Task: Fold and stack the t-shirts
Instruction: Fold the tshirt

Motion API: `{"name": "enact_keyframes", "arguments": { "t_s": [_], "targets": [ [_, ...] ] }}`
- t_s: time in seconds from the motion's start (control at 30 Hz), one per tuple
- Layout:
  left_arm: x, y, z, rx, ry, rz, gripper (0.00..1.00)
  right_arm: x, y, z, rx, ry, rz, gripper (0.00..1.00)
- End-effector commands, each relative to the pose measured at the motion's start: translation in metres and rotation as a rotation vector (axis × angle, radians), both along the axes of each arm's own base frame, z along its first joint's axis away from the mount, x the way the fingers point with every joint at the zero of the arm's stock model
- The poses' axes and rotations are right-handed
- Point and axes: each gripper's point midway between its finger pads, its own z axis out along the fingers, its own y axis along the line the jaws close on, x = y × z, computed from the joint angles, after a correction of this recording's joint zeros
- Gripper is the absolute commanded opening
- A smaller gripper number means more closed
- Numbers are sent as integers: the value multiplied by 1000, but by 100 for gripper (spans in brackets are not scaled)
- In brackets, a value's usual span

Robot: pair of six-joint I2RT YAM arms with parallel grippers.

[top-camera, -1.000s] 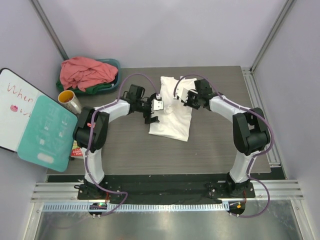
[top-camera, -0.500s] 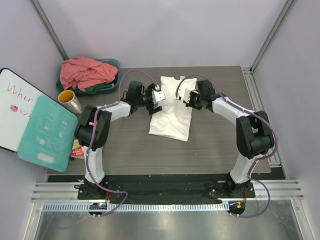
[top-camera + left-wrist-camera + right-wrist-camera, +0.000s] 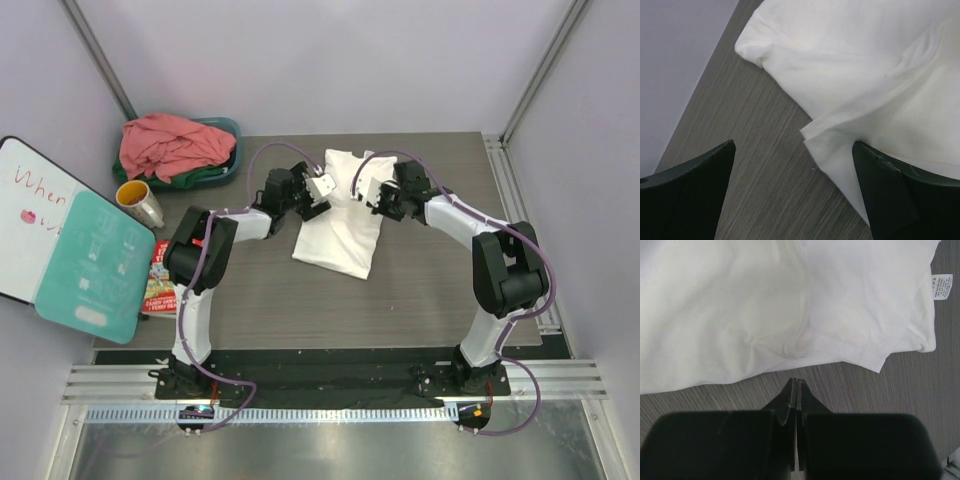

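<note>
White t-shirt (image 3: 338,215): flat on the table (image 3: 430,290), centre of the top view, between both grippers.
Left gripper (image 3: 794,145): fingers spread wide over the shirt's edge, empty.
Right gripper (image 3: 796,385): fingers pressed together, empty, just beside the shirt's edge.
Pink t-shirt (image 3: 172,143): heaped in the teal basin (image 3: 232,128), upper left.

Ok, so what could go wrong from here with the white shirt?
The left gripper is open across the layered edge of the white t-shirt; closing there might pinch only one layer and drag the fold apart. The right gripper is shut over the table beside the shirt, so a one-sided pull could skew it.
</note>
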Motion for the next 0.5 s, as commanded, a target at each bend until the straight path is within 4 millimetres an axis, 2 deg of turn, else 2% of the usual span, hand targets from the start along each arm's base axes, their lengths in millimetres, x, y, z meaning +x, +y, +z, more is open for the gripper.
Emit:
{"name": "enact_keyframes", "arguments": {
  "t_s": [0.0, 0.2, 0.27, 0.33, 0.37, 0.43, 0.47],
  "targets": [
    [18, 10, 35, -49, -111, 98, 100, 2, 2, 16, 31, -32, 2, 1],
    [15, 12, 51, -68, -127, 106, 100, 3, 5, 11, 47, -12, -1, 1],
    [12, 13, 62, -75, -144, 104, 100, 2, 8, 6, 56, 6, 4, 1],
    [8, 13, 65, -78, -142, 98, 100, 0, 15, 2, 91, 35, 15, 1],
    [6, 14, 75, -84, -161, 92, 100, -1, 18, -2, 108, 54, 16, 1],
    [0, 15, 76, -80, -161, 83, 100, -1, 31, 3, 176, 82, 30, 1],
    [-1, 17, 84, -85, -174, 84, 100, 0, 36, 5, 201, 92, 41, 1]
  ]
}}
